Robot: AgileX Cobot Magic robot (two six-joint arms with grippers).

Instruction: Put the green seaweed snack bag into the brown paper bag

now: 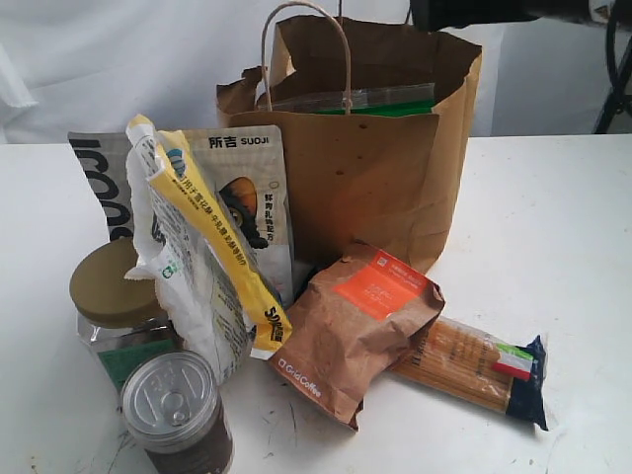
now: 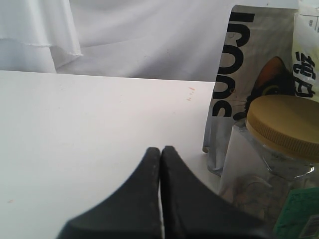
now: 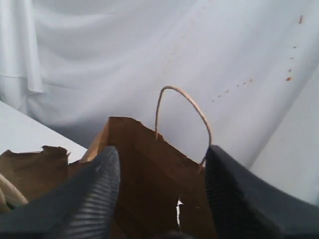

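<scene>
The brown paper bag (image 1: 365, 188) stands upright at the back of the white table, mouth open. The green seaweed snack bag (image 1: 383, 107) sits inside it; only its clear top strip and a band of green show above the front rim. In the right wrist view my right gripper (image 3: 163, 152) is half open and closing over the paper bag (image 3: 149, 169) near its cord handle (image 3: 184, 107). A dark part of that arm (image 1: 494, 12) shows at the top edge of the exterior view. My left gripper (image 2: 161, 149) is shut and empty, low over bare table.
In front of the bag stand a grey SUOJI pouch (image 1: 247, 193), a yellow-and-white crinkled pouch (image 1: 202, 267), a tan-lidded jar (image 1: 109, 286) and a can (image 1: 173, 395). A brown coffee pouch (image 1: 355, 326) and a pasta packet (image 1: 474, 360) lie at the front right. The jar (image 2: 284, 124) is close beside the left gripper.
</scene>
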